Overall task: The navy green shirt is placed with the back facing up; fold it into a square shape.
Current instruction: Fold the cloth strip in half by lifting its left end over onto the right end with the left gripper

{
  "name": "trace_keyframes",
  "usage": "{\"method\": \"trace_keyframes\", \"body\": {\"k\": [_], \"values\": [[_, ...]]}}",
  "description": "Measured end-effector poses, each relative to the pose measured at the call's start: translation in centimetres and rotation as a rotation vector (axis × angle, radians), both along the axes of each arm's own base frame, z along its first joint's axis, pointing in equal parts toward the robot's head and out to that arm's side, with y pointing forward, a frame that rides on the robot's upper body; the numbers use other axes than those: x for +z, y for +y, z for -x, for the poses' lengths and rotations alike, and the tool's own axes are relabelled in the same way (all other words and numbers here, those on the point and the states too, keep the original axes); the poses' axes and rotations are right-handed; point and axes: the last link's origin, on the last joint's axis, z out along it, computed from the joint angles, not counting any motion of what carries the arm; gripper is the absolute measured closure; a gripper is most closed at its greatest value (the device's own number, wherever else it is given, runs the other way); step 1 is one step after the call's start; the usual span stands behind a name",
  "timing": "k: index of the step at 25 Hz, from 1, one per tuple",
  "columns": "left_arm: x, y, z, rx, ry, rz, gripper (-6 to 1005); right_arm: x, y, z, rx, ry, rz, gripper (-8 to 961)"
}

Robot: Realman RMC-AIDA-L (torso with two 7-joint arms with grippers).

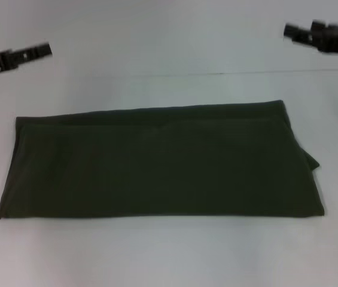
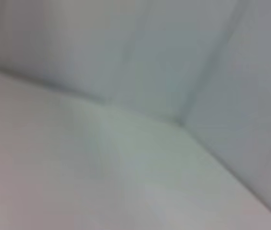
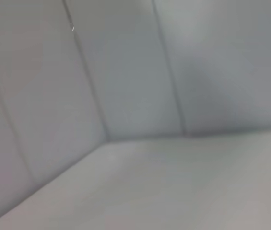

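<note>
Readable text, labels, brands, numbers, signs: none. Shirt (image 1: 163, 161): plain, no print. Surface (image 1: 169, 251): unmarked. Both wrist views: no lettering.

Dark olive-green cloth on a pale counter

The navy green shirt (image 1: 157, 164) across the middle of the frame is a plain dark olive green, no print or pattern. The counter (image 1: 169, 257) under it is a pale grey-white, unpatterned. At the upper left the left gripper (image 1: 40, 50) is black; at the upper right the right gripper (image 1: 297, 33) is black too.
</note>
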Motion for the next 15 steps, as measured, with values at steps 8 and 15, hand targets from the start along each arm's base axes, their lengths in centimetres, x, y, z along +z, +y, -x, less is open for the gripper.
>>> {"method": "trace_keyframes", "body": {"k": [8,15], "values": [[-2.6,3.1,-0.2,0.049,0.067,-0.255,105,0.4,2.6,0.8,-0.016,-0.003,-0.298,37],[-3.3,5.4,-1.9,0.011,0.273,-0.514,105,0.2,4.3,1.0,-0.089,0.061,-0.449,38]]}}
